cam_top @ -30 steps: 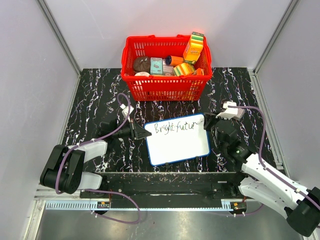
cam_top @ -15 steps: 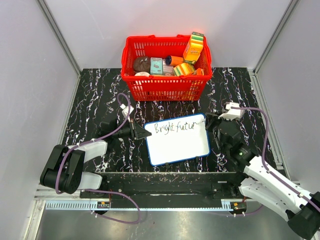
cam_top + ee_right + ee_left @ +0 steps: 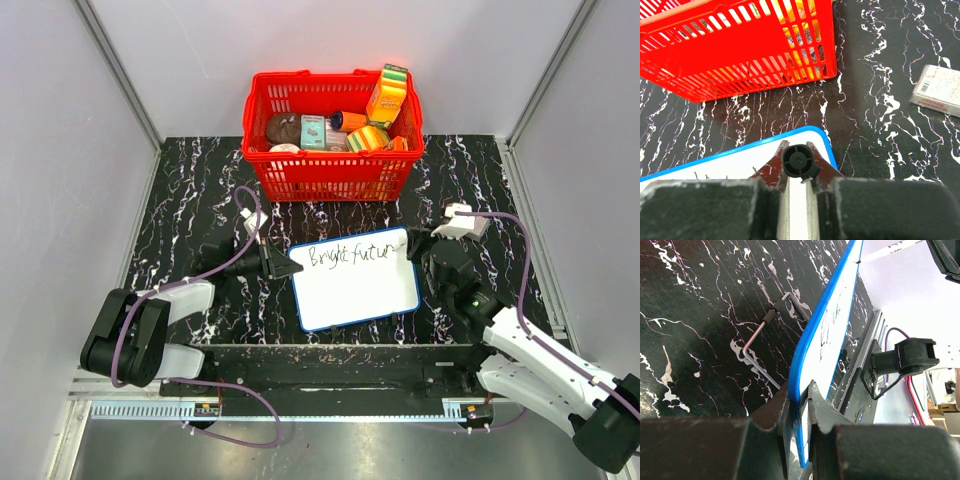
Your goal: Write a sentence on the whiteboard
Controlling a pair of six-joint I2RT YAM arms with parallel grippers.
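Checking grips first, Mira: our left gripper is clamped on the blue rim of the whiteboard, and our right gripper is closed around the marker. Where do we place the board?

Just in front of the red basket, Jon, close to it but apart, face up. The sentence runs along the board's edge nearest the basket and reads "Bright futur…" so far.

What worries us from here?

The lettering already reaches the board's corner in front of the basket's right end. If we carry on along that line, the marker could run off the rim onto the black table. Pressing hard could also shove the board in the left jaws' thin bite, and dragging the right gripper across wet ink could smear it.

And the basket itself?

Crowded: a yellow-orange carton with a green top stands in its right end, a small teal box sits near the middle, plus orange packets and something brown we cannot identify. A small grey pack lies on the table off the basket's right end, well apart
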